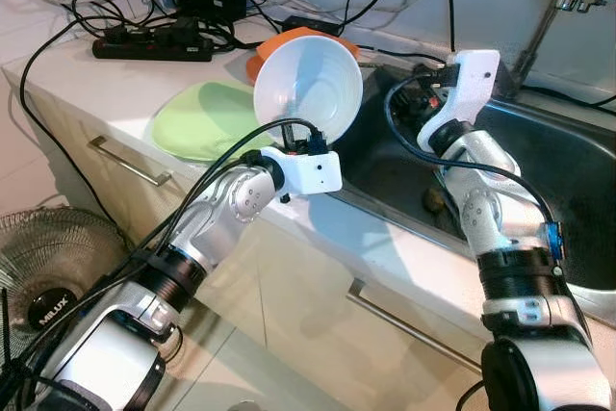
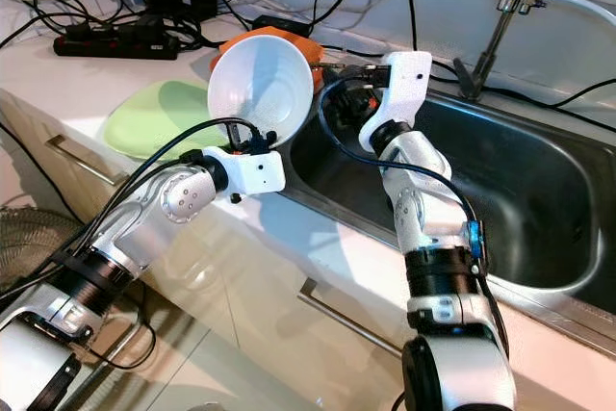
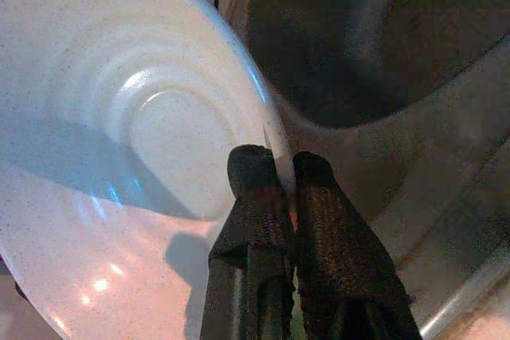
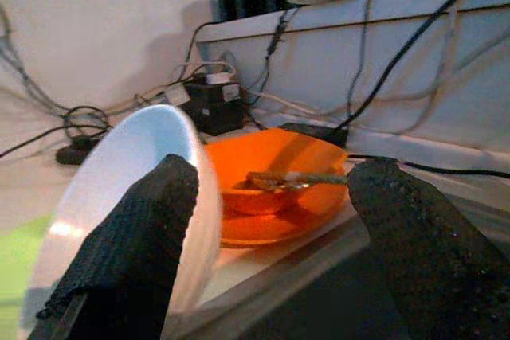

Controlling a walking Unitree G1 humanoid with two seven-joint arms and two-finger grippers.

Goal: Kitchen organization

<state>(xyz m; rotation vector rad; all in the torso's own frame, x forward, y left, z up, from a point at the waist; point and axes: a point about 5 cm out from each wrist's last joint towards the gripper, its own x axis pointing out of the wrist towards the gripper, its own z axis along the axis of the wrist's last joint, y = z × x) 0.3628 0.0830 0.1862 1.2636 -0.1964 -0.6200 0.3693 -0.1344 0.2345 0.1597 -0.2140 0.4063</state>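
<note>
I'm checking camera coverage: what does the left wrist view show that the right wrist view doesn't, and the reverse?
Left wrist alone: the left gripper pinching the white bowl's rim, its inside facing the camera, with the steel sink basin beyond. Right wrist alone: the open right gripper, an orange bowl on an orange plate, and cables along the wall. Both share the white bowl.

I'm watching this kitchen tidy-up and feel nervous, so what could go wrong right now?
The left claw pinches only the thin rim of the tilted white bowl, so it might slip and fall toward the sink or the counter edge. The open right claw sits close to the bowl and the orange bowl; a reach could knock either. Cables on the counter near the sink could snag.
</note>
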